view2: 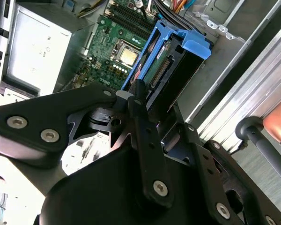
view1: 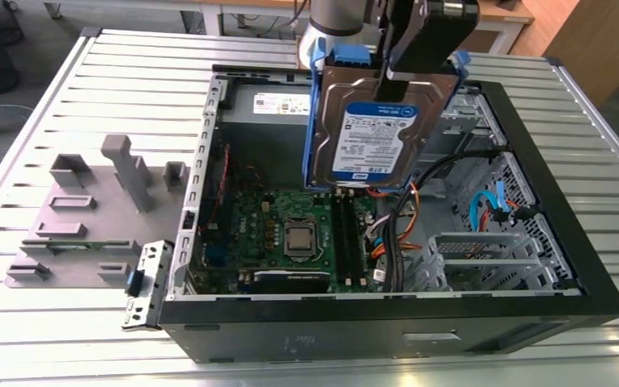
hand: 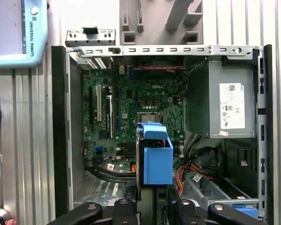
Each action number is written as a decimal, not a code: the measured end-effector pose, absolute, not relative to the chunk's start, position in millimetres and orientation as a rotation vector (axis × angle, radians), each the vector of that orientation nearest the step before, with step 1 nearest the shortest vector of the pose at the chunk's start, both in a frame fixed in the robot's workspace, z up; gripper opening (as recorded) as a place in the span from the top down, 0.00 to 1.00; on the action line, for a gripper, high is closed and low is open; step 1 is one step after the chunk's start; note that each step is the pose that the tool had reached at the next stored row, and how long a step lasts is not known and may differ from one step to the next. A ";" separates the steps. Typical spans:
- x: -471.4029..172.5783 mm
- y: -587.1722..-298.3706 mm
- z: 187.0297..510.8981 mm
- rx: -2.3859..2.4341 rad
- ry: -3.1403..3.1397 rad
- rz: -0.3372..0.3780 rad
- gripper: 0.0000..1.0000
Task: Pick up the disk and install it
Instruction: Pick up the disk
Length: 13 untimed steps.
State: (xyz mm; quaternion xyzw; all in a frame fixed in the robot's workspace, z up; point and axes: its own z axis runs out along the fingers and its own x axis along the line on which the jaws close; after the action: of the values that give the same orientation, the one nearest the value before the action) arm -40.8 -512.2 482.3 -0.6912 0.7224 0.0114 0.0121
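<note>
The gripper, fingers clamped on the top edge of the disk, hangs it on edge, label outward, above the open computer case, seemingly held high so its blue rails clear the motherboard and cables beneath, not yet installed.

The disk is a flat silver hard drive with a blue-and-white label, seated in blue plastic carrier rails. It hangs on edge, nearly upright, with the label side turned toward the exterior view. It is clear of the table, clamped at its upper end by the gripper, over the open computer case above the green motherboard. I can't tell whether its lower end touches anything.
</note>
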 end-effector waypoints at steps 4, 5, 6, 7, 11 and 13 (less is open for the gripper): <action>-40.9 -519.4 482.1 -2.155 2.252 0.035 0.65; -40.8 -521.4 482.1 -2.155 2.252 0.035 0.65; -40.8 -523.3 482.1 -2.155 2.252 0.035 0.65; -40.8 -525.5 482.0 -2.155 2.252 0.035 0.65; -40.9 -533.6 481.8 -2.155 2.252 0.035 0.65; -40.9 -537.7 481.7 -2.155 2.252 0.035 0.65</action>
State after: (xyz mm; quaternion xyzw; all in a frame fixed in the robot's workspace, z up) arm -40.9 -537.7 481.7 -0.6912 0.7225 0.0113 0.0121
